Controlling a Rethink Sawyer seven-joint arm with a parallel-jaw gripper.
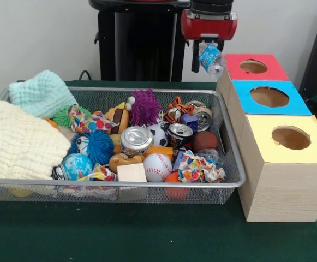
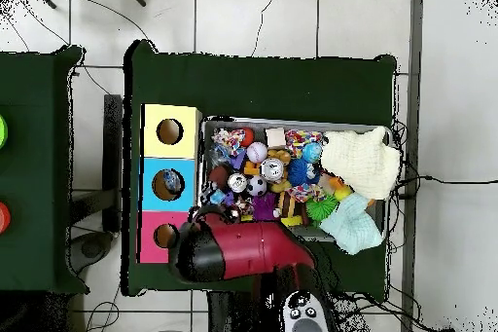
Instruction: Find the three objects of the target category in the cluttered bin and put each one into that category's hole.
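Front view: a crumpled clear plastic bottle (image 1: pixel 211 59) is gripped by the jaws of the gripper (image 1: pixel 209 49), held just beside the red-topped wooden box (image 1: pixel 255 68), past the wire-mesh bin's (image 1: pixel 232 164) far corner. Overhead view: the bottle's blue label shows just past the end of the arm (image 2: pixel 243 248).

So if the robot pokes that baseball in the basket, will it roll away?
Probably not far. The baseball is round, so it would want to roll, but it sits wedged between a wooden block and a crumpled colourful wrapper, which would likely stop it. It looks firm, so a poke should nudge it rather than squash it.
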